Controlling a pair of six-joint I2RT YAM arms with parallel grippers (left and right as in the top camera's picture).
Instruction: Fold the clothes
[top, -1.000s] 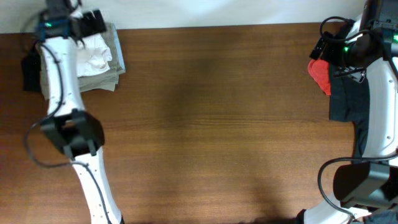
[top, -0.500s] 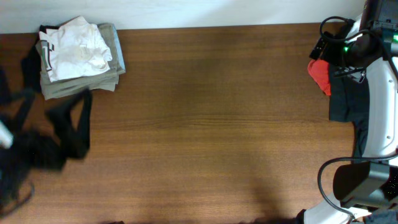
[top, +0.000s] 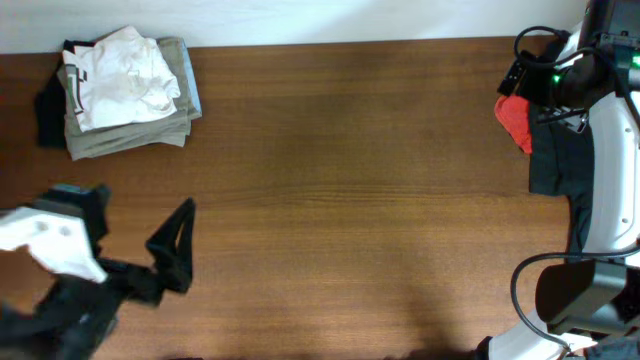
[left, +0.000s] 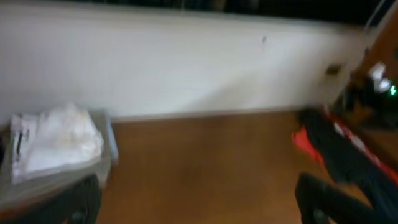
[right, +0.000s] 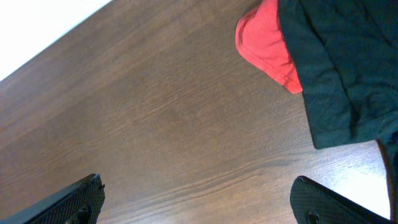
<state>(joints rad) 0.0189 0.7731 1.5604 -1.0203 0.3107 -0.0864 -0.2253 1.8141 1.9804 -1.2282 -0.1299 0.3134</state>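
Note:
A folded white T-shirt (top: 120, 75) lies on top of a folded khaki garment (top: 130, 135) at the far left corner, with a black piece (top: 48, 115) beside them. In the blurred left wrist view the white T-shirt (left: 56, 140) appears at the left. My left gripper (top: 183, 245) hovers over the near left of the table, open and empty; its fingers (left: 74, 199) stand wide apart. A red garment (top: 515, 120) and a dark garment (top: 555, 160) lie at the far right. My right gripper (right: 199, 205) is open and empty over bare wood, just short of the red garment (right: 267, 43).
The white wall edge (top: 350, 20) runs along the table's far side. My right arm's white link (top: 610, 170) crosses over the dark garment (right: 336, 68). Brown tabletop (top: 350, 200) lies between the two heaps.
My left arm has swung away from the folded pile at the far left to the near left of the table, leaving the white T-shirt on the pile. The right arm has not moved.

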